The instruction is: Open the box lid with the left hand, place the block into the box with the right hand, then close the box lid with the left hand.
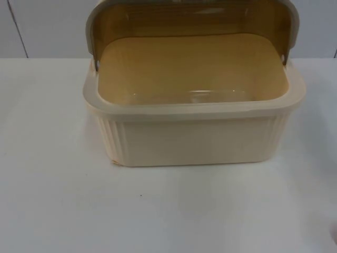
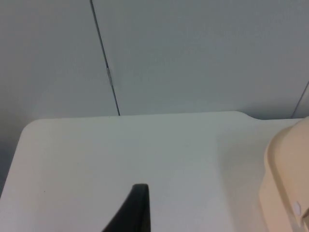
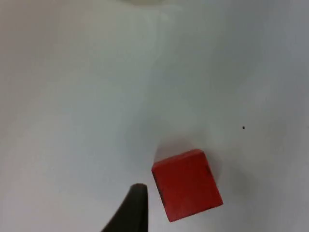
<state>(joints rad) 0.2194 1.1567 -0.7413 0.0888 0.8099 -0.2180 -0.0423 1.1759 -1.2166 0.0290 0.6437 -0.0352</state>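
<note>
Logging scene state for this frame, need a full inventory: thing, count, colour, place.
box: 1, cream with ribbed walls, middle of the table near the wall; nothing visible inside.
lid: 1, see-through amber with cream rim, swung up and back over the box's far edge, so the box is open.
block: 1, red, lying on the table in the right wrist view, outside the box.
table: 1, white, under everything.
wall: 1, grey, with a dark seam, behind the table.
left gripper: black fingertip over bare table, box edge off to one side.
right gripper: black fingertip close beside the block, not holding it.
</note>
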